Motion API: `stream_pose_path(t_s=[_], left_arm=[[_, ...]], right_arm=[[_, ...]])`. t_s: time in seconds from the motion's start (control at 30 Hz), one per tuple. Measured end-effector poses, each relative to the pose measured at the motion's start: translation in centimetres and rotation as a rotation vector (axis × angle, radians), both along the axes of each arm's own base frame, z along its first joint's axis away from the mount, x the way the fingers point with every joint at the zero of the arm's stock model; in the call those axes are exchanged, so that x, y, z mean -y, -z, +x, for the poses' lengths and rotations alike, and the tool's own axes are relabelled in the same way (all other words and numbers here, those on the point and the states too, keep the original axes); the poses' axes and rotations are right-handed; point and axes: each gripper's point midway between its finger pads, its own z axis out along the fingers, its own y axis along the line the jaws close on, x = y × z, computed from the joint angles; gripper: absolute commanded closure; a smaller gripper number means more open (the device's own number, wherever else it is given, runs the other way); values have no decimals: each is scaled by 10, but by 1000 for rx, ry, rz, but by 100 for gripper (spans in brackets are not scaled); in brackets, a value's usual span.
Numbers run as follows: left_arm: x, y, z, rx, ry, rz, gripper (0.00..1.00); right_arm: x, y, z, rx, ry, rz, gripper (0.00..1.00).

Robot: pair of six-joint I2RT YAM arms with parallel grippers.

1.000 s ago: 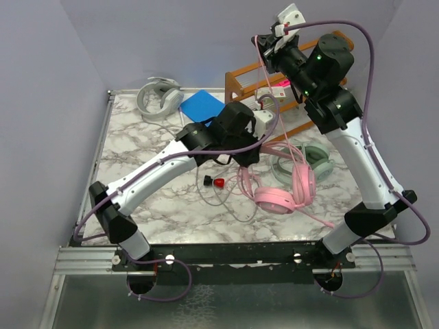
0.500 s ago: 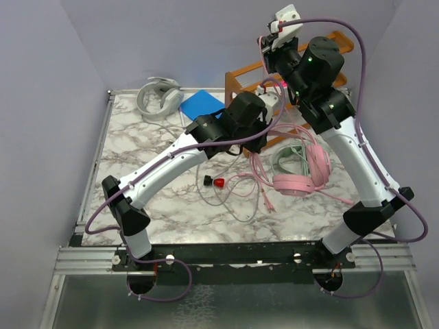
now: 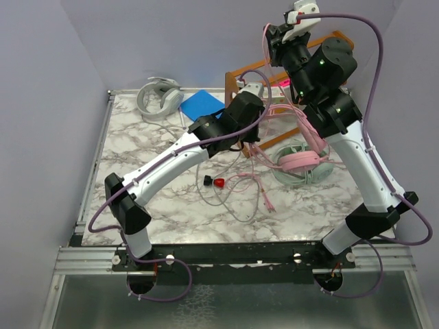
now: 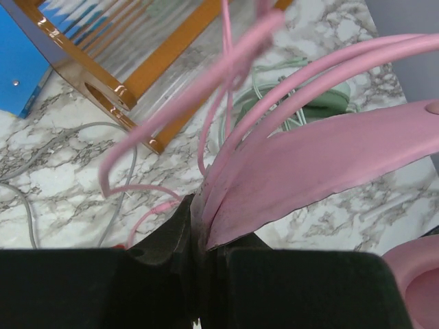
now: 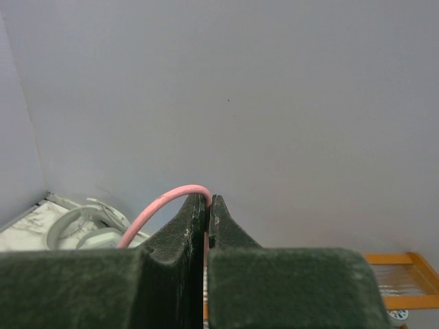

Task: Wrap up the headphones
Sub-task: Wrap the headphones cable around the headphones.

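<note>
We were mid-wrap on the pink headphones [image 3: 300, 162], which sat over the mint headset [image 3: 282, 171], resting or hanging we could not tell. The left gripper [image 4: 197, 205] pinched the headband [image 4: 322, 157]; the right gripper [image 5: 208, 202], raised high, was clamped on the pink cable [image 5: 159, 205]. Next, we judged, came looping it round the band. Only the wrist views showed the grips up close; only the overhead view showed slack trailing on the table.

Near-left marble table [image 3: 134, 161] lay open; pink cable [image 3: 263, 195] loops, a red-and-black object [image 3: 218, 182] and the wooden rack [image 3: 236, 72] obstructed centre and back.
</note>
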Motion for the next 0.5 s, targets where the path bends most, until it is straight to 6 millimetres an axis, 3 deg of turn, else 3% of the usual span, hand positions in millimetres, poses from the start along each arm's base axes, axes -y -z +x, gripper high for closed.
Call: stream_pose_path(t_s=[0.37, 0.5], left_arm=[[-20, -13, 56, -10, -191, -160, 100], [-22, -26, 58, 36, -203, -241, 100]], right_arm=[[-7, -1, -6, 7, 3, 8, 99], [-2, 0, -3, 18, 44, -12, 99]])
